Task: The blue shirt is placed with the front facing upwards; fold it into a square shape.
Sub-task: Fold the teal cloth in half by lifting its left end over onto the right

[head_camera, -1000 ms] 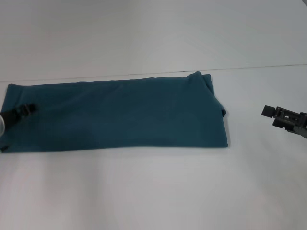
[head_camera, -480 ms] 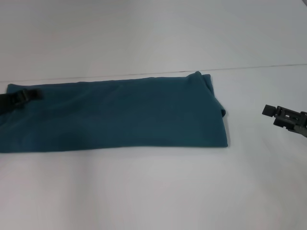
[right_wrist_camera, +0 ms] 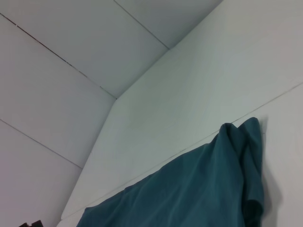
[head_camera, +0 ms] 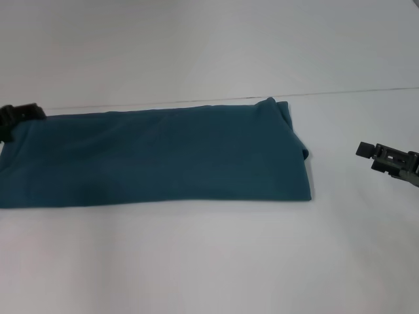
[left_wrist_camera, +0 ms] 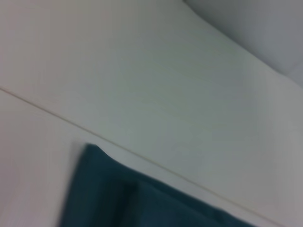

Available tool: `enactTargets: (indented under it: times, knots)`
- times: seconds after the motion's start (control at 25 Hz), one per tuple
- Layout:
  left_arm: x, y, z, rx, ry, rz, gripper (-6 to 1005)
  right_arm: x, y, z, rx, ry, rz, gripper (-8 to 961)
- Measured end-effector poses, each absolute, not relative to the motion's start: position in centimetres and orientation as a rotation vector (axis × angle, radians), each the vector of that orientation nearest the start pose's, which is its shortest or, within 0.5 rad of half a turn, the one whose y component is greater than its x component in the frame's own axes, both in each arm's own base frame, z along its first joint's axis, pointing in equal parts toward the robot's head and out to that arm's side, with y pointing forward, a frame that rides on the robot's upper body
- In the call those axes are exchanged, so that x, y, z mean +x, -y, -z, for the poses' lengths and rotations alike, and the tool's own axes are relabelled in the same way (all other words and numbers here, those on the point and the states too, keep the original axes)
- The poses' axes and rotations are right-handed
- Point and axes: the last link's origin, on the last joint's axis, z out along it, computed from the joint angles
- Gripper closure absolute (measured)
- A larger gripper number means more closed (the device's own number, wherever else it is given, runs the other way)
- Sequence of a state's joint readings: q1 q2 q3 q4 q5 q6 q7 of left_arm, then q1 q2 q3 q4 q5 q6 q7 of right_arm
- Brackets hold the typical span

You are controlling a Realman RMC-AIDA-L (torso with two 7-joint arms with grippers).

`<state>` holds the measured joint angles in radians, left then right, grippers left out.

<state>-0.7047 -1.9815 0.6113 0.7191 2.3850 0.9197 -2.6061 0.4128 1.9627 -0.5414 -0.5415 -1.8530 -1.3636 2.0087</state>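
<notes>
The blue shirt [head_camera: 157,157] lies folded into a long band across the white table [head_camera: 209,261], long axis left to right, its bunched end toward the right gripper [head_camera: 386,158], whose finger state I cannot tell, like the left gripper's at the shirt's far-left corner.
</notes>
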Motion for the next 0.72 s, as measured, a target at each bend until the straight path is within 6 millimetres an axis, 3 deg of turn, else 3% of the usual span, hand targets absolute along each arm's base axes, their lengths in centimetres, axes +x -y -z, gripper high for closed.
enactTargets:
  times: [0.12, 0.36, 0.48, 0.72]
  knots:
    - [-30.8, -44.6, -8.1, -1.610, 1.545, 0.503, 80, 34.6, -32.7, -6.3, -1.952, -1.615, -0.956, 3]
    - [-31.5, -45.5, -4.8, -1.647, 1.272, 0.280, 78, 34.6, -32.7, -6.3, -1.949, -1.616, -0.954, 3]
    - [-31.9, -45.6, -4.0, -1.642, 1.292, 0.244, 82, 34.6, -32.7, -6.2, -1.949, -1.619, -0.954, 4]
    - [-32.2, -45.8, -4.6, -1.573, 1.405, 0.300, 82, 34.5, -32.8, -6.2, -1.955, -1.618, -0.950, 4]
